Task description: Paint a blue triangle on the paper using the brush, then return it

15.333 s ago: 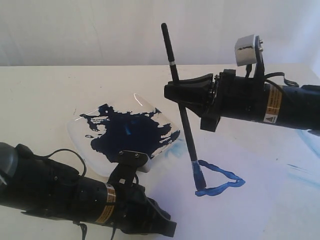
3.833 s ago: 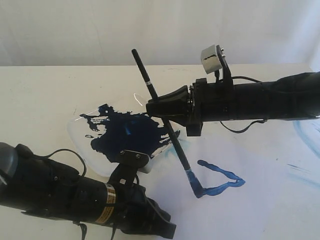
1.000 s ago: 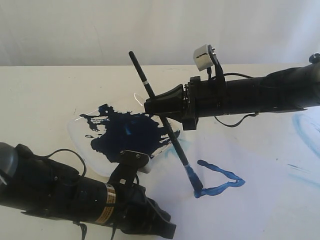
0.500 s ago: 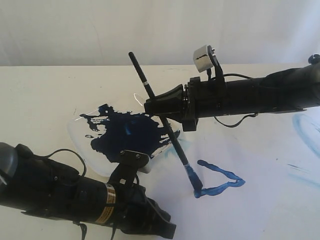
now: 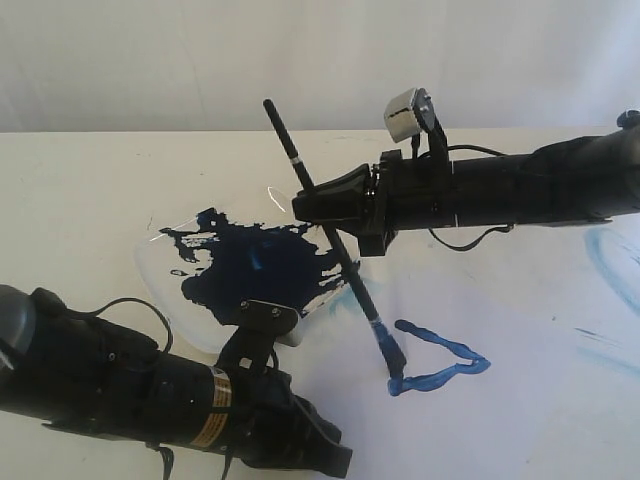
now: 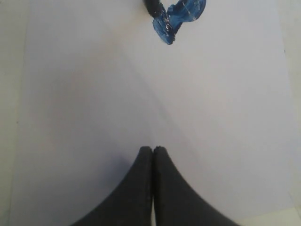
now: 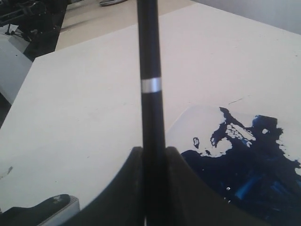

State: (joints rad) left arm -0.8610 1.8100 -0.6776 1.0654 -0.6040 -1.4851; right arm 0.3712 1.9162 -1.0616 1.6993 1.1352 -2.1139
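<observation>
The brush (image 5: 358, 288) leans with its black handle up and to the left, and my right gripper (image 5: 312, 208) is shut on the handle below the pale ring. Its blue-stained tip touches the lower left corner of the blue triangle (image 5: 440, 376) on the paper (image 5: 520, 420). In the right wrist view the handle (image 7: 149, 70) stands clamped in the right gripper (image 7: 153, 153). My left gripper (image 5: 338, 458) lies low at the front left, shut and empty. In the left wrist view it (image 6: 153, 149) rests over the paper (image 6: 141, 94), with wet paint (image 6: 181, 14) ahead of it.
A clear plastic dish (image 5: 165, 285) holding a dark navy paint puddle sits left of the paper, just behind my left arm; the right wrist view shows the puddle (image 7: 249, 169). Faint pale-blue smears (image 5: 608, 262) mark the table to the right of the paper.
Over the last second the right gripper has shifted slightly to the right, the brush stands a little steeper, and its tip stays at the triangle's lower left corner. The left arm has not moved.
</observation>
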